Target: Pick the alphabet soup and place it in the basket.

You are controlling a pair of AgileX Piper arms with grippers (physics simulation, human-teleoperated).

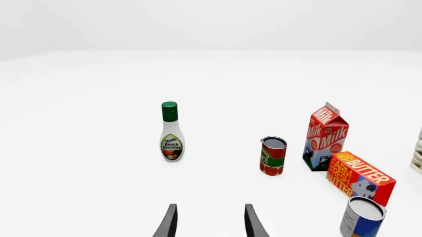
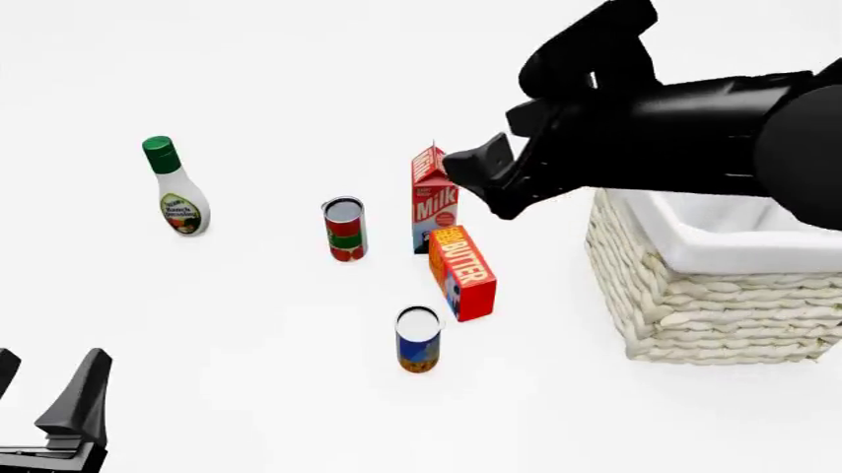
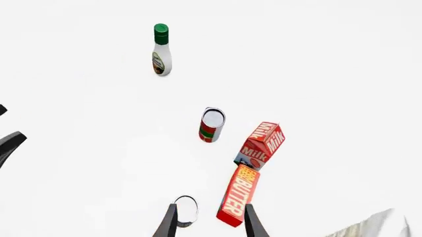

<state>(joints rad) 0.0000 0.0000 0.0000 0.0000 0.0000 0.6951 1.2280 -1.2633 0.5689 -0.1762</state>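
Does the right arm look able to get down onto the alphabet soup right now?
Probably yes. The right gripper hangs open above the alphabet soup, whose top is uncovered; the butter box stands close beside, apart.

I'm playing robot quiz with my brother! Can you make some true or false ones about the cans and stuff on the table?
1. The alphabet soup is inside the basket. False: it stands on the table, apart from the basket.
2. The milk carton stands upright. True.
3. The ranch dressing bottle has a red cap. False: the cap is green.
4. The butter box sits between the milk carton and the alphabet soup. True.
5. The left gripper holds the red-and-green can. False: its fingers are open and empty.
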